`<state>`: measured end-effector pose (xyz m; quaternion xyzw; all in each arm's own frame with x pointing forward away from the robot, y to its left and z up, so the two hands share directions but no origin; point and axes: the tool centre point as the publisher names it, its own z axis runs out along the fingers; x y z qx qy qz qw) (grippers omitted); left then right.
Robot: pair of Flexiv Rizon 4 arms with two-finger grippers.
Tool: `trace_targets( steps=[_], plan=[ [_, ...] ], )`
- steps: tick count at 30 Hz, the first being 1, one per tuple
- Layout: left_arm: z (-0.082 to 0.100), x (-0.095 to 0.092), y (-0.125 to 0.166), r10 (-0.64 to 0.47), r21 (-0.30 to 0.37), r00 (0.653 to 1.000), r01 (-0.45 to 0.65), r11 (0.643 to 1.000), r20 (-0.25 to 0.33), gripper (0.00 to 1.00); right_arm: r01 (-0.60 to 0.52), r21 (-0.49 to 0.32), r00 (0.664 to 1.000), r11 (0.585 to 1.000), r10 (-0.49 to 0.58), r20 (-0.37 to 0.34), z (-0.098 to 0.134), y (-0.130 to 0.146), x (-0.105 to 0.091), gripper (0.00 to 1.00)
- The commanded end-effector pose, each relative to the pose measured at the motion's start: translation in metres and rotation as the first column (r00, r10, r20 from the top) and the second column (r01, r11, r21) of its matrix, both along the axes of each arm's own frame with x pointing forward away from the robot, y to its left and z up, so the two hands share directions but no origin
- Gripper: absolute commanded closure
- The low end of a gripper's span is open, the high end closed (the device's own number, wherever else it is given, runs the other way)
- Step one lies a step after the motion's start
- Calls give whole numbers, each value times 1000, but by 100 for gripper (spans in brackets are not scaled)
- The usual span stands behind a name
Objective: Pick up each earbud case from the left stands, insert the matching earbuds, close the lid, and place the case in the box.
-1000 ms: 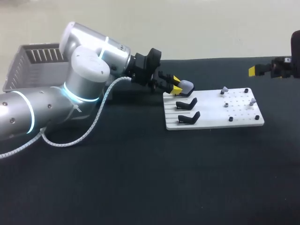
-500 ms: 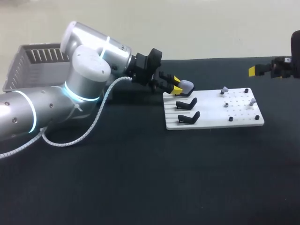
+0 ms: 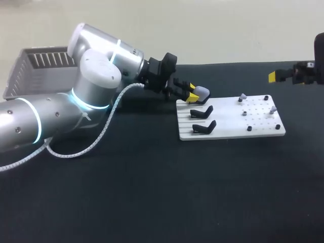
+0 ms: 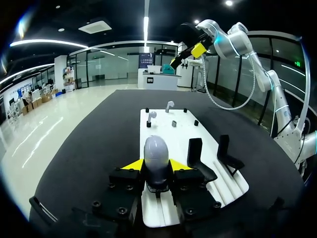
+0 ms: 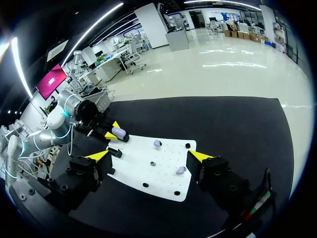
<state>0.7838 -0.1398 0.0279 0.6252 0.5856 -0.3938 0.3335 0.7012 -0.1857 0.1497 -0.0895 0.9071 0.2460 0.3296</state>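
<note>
A grey earbud case (image 3: 202, 92) (image 4: 157, 157) sits on the far stand of the white board (image 3: 228, 132). My left gripper (image 3: 193, 94) (image 4: 157, 167) is at that stand, and its yellow fingertips (image 4: 132, 165) press the case from both sides. The two nearer black stands (image 3: 202, 111) (image 3: 205, 126) are empty. Small grey earbuds (image 3: 243, 95) (image 3: 272, 109) and empty black holders (image 3: 277, 126) stand on the board's right half. My right gripper (image 3: 283, 76) (image 5: 151, 156) hangs open, high above the table's right side, with nothing in it.
A grey slatted basket (image 3: 30, 71) stands at the table's far left, behind my left arm. The left arm's cable (image 3: 96, 142) loops down over the black tabletop in front of the arm.
The left gripper's fingers have drawn in against the sides of the grey case, and the left arm has shifted slightly. The right arm has not moved.
</note>
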Motion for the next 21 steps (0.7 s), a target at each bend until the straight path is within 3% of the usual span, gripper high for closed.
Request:
trace_targets(
  steps=[1,13,21],
  plan=[
    [-1,1,-1,-5,-1,1000,5,1000,4,100,0,0,1000,1000,0,0,0,0,0,0],
    [25,-9,16,22,-96,999,-19,995,31,100,0,0,1000,1000,0,0,0,0,0,0],
    [58,-27,28,17,-257,1000,-15,966,6,100,0,0,1000,1000,0,0,0,0,0,0]
  ],
)
